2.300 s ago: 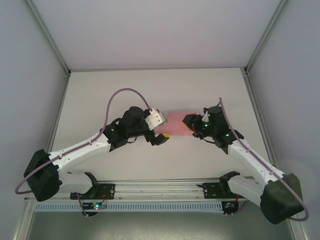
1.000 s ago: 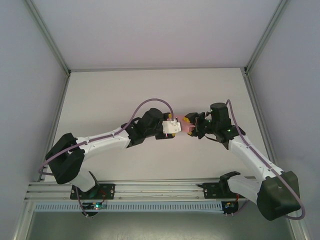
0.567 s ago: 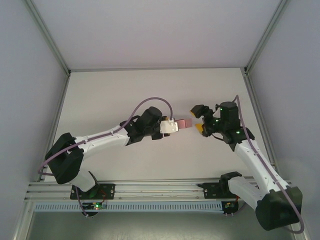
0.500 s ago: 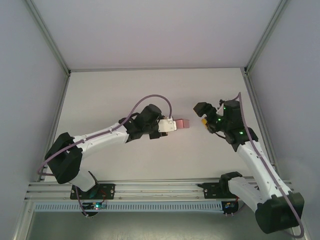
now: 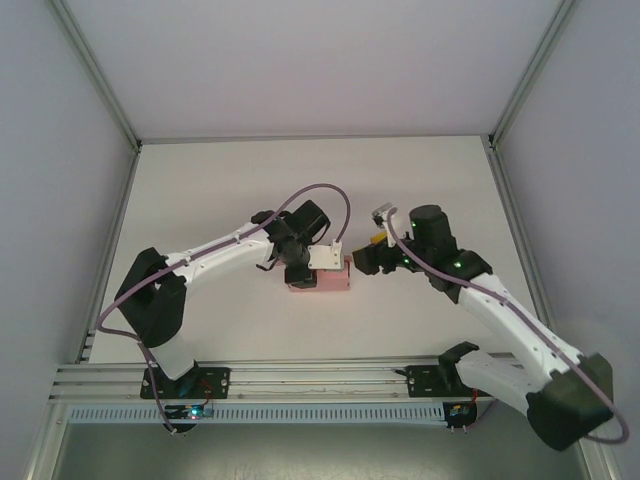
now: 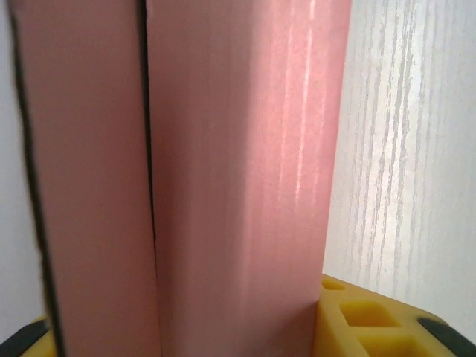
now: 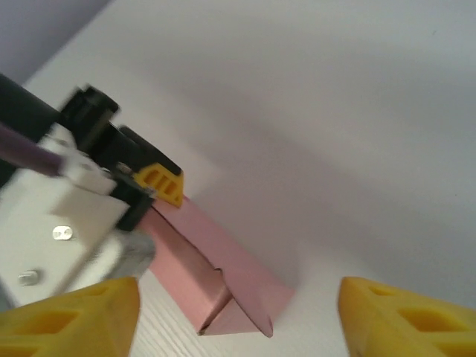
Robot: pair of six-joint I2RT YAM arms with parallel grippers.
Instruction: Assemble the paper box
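One light-pink paper box (image 5: 335,283), already folded into a long narrow shape, low over the white table (image 5: 200,190) between the two arms, a little left of centre; resting on the surface or just off it, impossible to tell. Clamped across its width by the left gripper (image 5: 316,270), yellow fingers (image 6: 361,320) pressed flush against both long sides. A dark slit running along one face where two panels meet. At the end facing the right wrist camera, a flap standing at an angle, apparently not yet tucked in.

Right gripper (image 5: 368,258) just beside the box's right end, not touching it, aimed at the open end. Its yellow fingers (image 7: 74,316) wide apart with nothing between them.

Probably very light, thin-walled and hollow, so easy to crush, crease or spring back open under a hard squeeze. Smooth card, likely to slip under a weak pinch. Safest hold: the flat long sides close to a folded edge, with gentle pressure, leaving the loose end flap free for pushing.

Count: one box, two arms, two grippers, one table.
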